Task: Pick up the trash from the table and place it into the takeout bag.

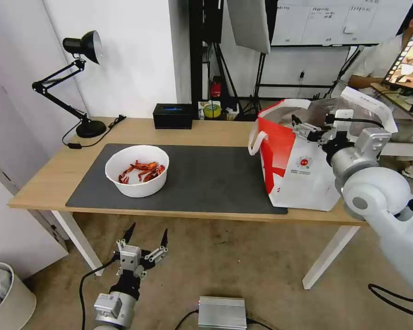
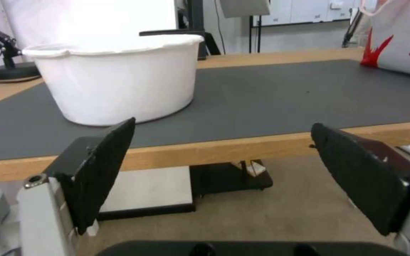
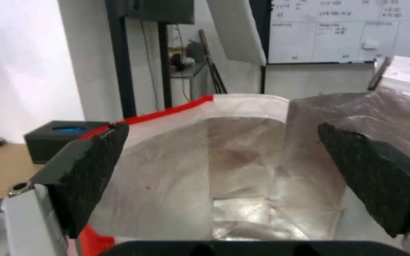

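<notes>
A white bowl (image 1: 137,170) of red crayfish shells (image 1: 142,171) sits on the grey mat (image 1: 206,178) toward the table's (image 1: 50,174) left end. The red-and-white bag (image 1: 303,160) stands open at the right end, its front corner near the table's front edge. The right gripper (image 1: 301,126) hangs over the bag's mouth, jaws spread wide and empty. The left gripper (image 1: 146,236) waits below the table's front edge, jaws equally apart, holding nothing.
</notes>
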{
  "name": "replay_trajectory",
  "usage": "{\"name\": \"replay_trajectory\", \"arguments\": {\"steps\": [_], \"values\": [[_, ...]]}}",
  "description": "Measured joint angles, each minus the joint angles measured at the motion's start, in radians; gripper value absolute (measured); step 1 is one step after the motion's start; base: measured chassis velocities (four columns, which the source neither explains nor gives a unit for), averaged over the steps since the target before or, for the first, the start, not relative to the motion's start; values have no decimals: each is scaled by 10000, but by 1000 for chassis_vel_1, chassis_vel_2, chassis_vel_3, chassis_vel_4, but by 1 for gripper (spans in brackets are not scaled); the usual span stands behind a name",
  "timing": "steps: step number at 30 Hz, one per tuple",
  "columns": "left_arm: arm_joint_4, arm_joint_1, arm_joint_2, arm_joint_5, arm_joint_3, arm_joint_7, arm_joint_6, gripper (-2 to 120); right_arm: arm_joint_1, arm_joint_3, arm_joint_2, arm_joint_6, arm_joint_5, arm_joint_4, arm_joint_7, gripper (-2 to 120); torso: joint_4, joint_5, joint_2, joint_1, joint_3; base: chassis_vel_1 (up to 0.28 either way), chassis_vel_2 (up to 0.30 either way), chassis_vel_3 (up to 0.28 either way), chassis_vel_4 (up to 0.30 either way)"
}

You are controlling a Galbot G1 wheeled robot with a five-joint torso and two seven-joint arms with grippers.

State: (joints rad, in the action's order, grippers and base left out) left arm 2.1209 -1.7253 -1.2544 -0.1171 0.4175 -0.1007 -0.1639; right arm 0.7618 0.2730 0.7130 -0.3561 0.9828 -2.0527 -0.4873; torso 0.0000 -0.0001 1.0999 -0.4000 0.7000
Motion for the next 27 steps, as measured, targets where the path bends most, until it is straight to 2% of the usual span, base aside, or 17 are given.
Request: {"name": "replay_trajectory", "arguments": {"steps": [12, 18, 27], "values": [[-15, 151, 140, -215, 159, -90, 22, 100, 873, -198, 90, 1046, -166, -1121, 1266, 100, 1, -1, 0, 0, 0, 0, 0, 0, 0], [-8, 229, 182, -290, 247, -98, 20, 100, 2447, -287, 261, 1573, -1219, -1649, 1808, 100, -2, 1, 1, 1, 0, 0, 0, 0, 0], [24, 268, 144, -329, 288, -106, 11, 100, 4303, -427, 691, 2250, -2686, -2004, 1727, 100, 0, 0, 1, 0, 0, 0, 0, 0, 0]]}}
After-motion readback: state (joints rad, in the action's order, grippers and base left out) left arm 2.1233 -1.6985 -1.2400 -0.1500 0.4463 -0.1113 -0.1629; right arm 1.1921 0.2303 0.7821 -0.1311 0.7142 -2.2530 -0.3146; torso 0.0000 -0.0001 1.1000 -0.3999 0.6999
